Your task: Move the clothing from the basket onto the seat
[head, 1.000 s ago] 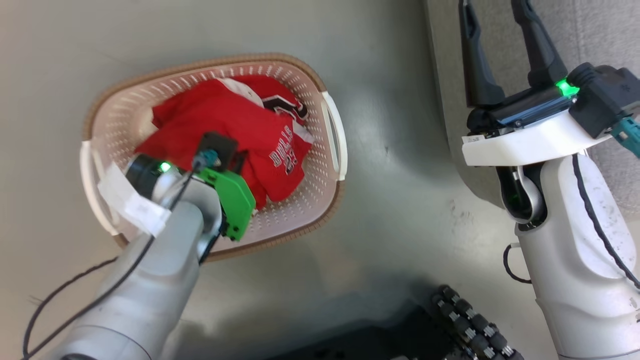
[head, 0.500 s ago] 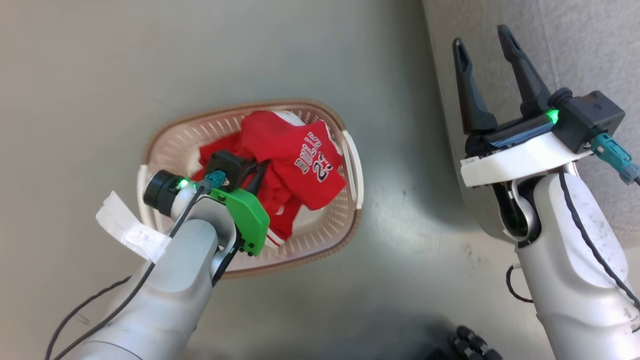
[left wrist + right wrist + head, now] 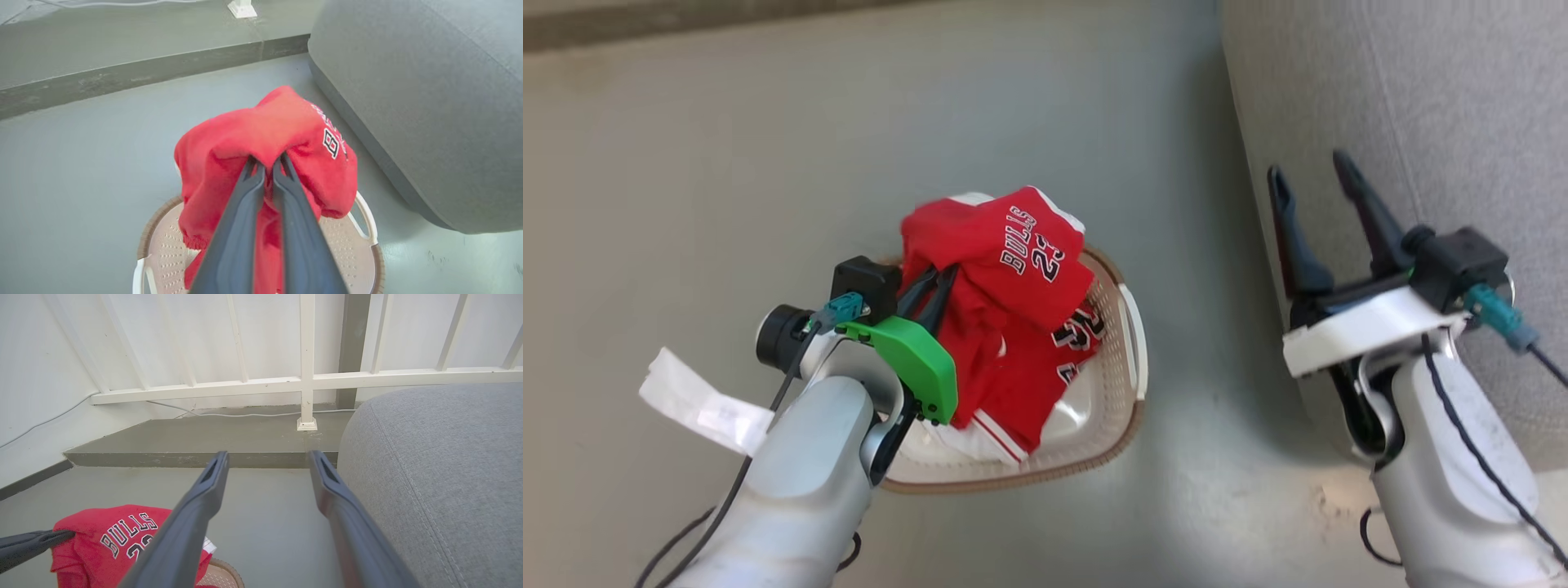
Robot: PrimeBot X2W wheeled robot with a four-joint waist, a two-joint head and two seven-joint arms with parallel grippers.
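Your left claw (image 3: 265, 161), poised above one basket (image 3: 1107, 392), clamps the red Bulls clothing (image 3: 1005, 245), one garment; your right claw (image 3: 1304, 167) stands apart beside one grey seat (image 3: 1421, 98).

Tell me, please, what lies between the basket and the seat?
Just bare floor separates the basket from the seat, as the left wrist view shows.

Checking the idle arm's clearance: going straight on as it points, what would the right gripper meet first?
Likely the low grey step below the railing, though depth is unclear; the right gripper stands open, with the seat just right of its line.
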